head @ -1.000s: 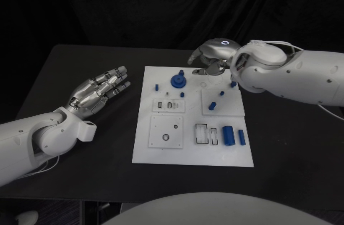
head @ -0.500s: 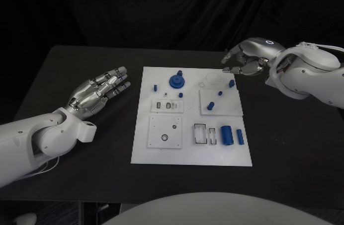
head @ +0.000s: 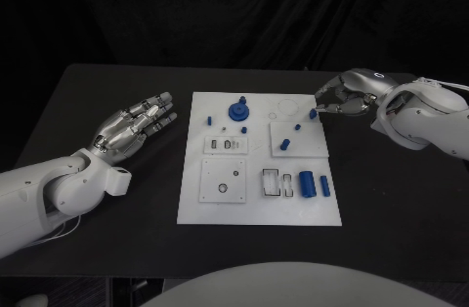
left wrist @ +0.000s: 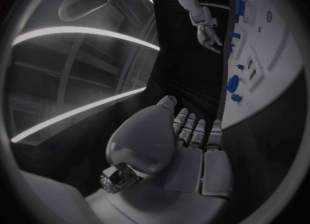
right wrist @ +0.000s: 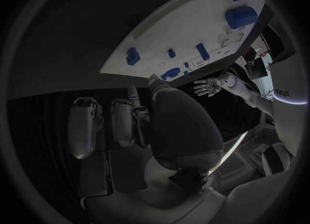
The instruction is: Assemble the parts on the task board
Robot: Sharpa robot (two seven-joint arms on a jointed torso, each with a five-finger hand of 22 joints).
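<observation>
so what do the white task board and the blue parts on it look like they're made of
Task board: probably rigid plastic or a painted panel. It is flat and evenly white with a matte look and crisp cut-out slots. Blue parts, such as the large cylinder: likely moulded or printed plastic, uniformly blue with only a dull sheen. Neither can be confirmed by sight.

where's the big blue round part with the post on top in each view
Head view: the big blue round part stands at the task board's far end, left of centre.
Left wrist view: it sits near the board's rim, beyond the left robot hand's fingertips.
Right wrist view: it stands by the board's edge.
Shared landmark: the large blue cylinder at the opposite end.
</observation>
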